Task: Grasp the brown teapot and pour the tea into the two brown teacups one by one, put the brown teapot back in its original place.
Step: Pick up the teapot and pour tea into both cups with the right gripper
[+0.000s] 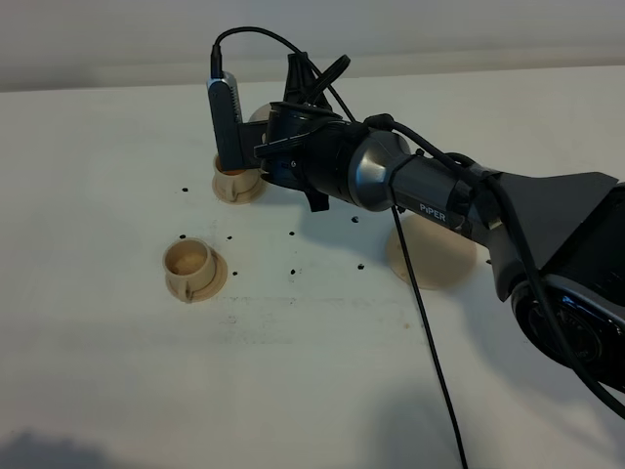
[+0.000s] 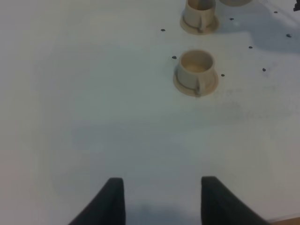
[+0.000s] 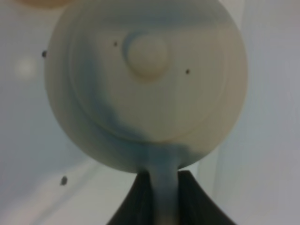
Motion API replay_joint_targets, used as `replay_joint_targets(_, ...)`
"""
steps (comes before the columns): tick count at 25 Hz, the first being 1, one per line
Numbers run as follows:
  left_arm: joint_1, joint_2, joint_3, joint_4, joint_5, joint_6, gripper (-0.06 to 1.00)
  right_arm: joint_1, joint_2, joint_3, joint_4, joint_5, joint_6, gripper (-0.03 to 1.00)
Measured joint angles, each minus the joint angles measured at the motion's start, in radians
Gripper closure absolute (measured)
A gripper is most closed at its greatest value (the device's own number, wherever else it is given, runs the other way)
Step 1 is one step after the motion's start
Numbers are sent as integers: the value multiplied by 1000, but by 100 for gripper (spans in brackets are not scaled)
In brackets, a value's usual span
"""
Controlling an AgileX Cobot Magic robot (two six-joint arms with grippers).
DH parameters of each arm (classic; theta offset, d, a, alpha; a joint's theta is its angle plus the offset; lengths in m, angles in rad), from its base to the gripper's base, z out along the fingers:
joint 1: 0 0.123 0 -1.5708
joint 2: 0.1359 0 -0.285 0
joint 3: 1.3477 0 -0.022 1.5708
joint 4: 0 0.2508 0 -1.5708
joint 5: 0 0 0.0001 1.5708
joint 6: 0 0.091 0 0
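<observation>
My right gripper [image 1: 273, 132] is shut on the loop handle of the brown teapot [image 1: 259, 114] and holds it above the far teacup [image 1: 237, 182]; the arm hides most of the pot. In the right wrist view the teapot's domed lid and knob [image 3: 147, 54] fill the frame, and the handle sits between the gripper's [image 3: 161, 192] dark fingers. The near teacup [image 1: 190, 266] stands on its saucer to the front left. The bare flat round saucer [image 1: 430, 256] lies under the arm. My left gripper [image 2: 161, 199] is open and empty over bare table, both cups [image 2: 196, 70] [image 2: 199, 16] beyond it.
The white table [image 1: 293, 391] carries several small dark specks around the cups. The right arm's black cable [image 1: 430, 342] hangs down across the middle of the table. The table's far edge meets a pale wall behind the cups.
</observation>
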Motion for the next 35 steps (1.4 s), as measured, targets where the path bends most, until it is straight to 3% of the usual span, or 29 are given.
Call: replay_joint_targets(35,0,0,0,0,0,0,59,0,0,-8,-40,-34,-104,88)
